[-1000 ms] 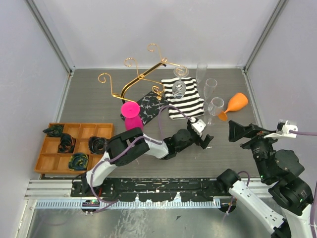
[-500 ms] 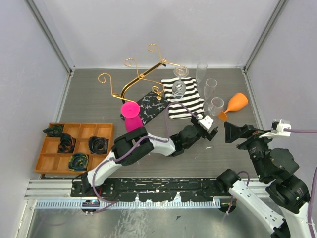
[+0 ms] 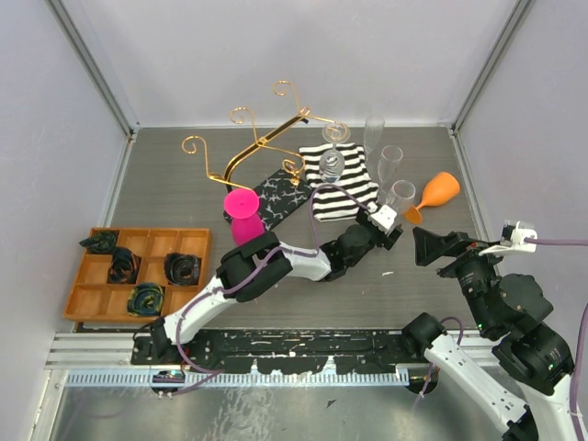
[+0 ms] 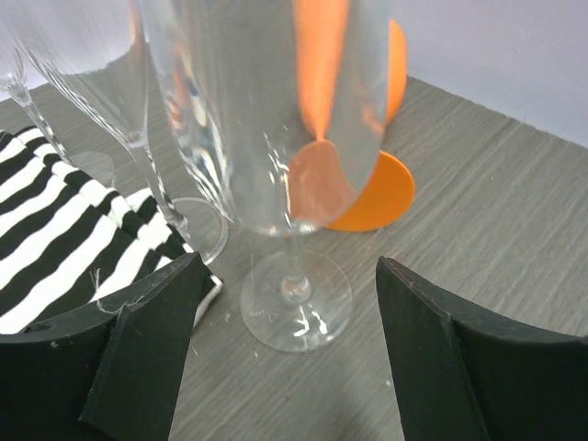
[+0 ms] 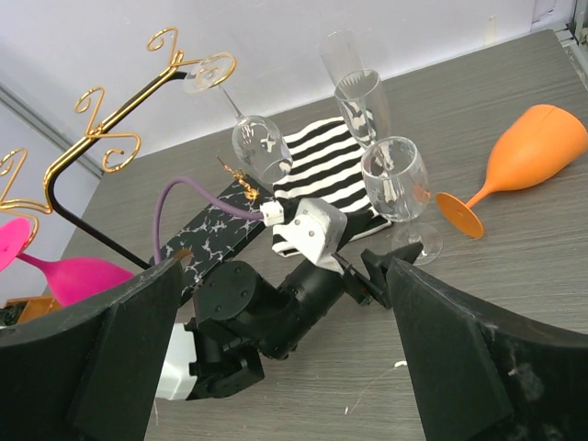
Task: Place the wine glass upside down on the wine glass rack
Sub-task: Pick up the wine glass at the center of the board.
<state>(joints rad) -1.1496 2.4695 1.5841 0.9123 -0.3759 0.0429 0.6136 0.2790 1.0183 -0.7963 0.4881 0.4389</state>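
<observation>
the wine glass rack point(image 3: 262, 152) stands at the back left of the surface point(image 3: 175, 197), its base beside the striped cloth point(image 3: 342, 179). the left pincer point(image 4: 289, 276) is apart, with its fingers still short of the upright wine glass point(image 4: 276, 119), not touching it. the right pincer point(image 3: 423, 248) hovers just to the right, jaws wide apart.

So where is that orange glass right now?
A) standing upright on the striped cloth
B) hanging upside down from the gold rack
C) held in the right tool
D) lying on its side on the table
D: the orange wine glass lies tipped over on the grey table, with nothing holding it.
</observation>
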